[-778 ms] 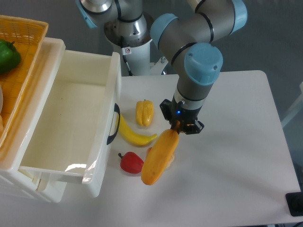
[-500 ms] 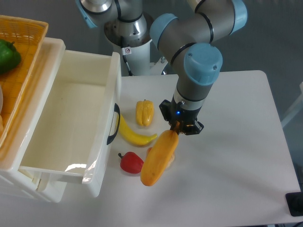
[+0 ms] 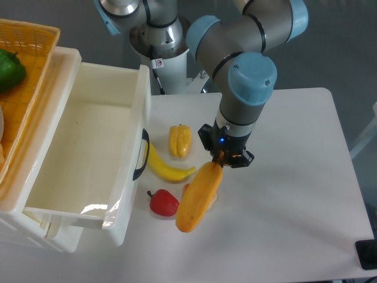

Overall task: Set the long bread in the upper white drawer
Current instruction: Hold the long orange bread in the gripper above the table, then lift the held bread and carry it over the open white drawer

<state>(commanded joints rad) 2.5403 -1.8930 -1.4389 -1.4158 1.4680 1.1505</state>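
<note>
The long bread [image 3: 197, 197] is an orange-yellow loaf hanging at a slant above the table, its upper end between my fingers. My gripper [image 3: 219, 160] is shut on that upper end, to the right of the drawer. The upper white drawer [image 3: 88, 153] stands pulled open at the left, its inside bare, its dark curved handle [image 3: 141, 154] facing the bread. The bread's lower end hangs near the red pepper, apart from the drawer.
A yellow banana [image 3: 166, 168], a yellow bell pepper [image 3: 180, 140] and a red pepper [image 3: 163, 202] lie between the drawer and my gripper. An orange woven basket [image 3: 26, 71] with a green pepper [image 3: 9, 69] sits at far left.
</note>
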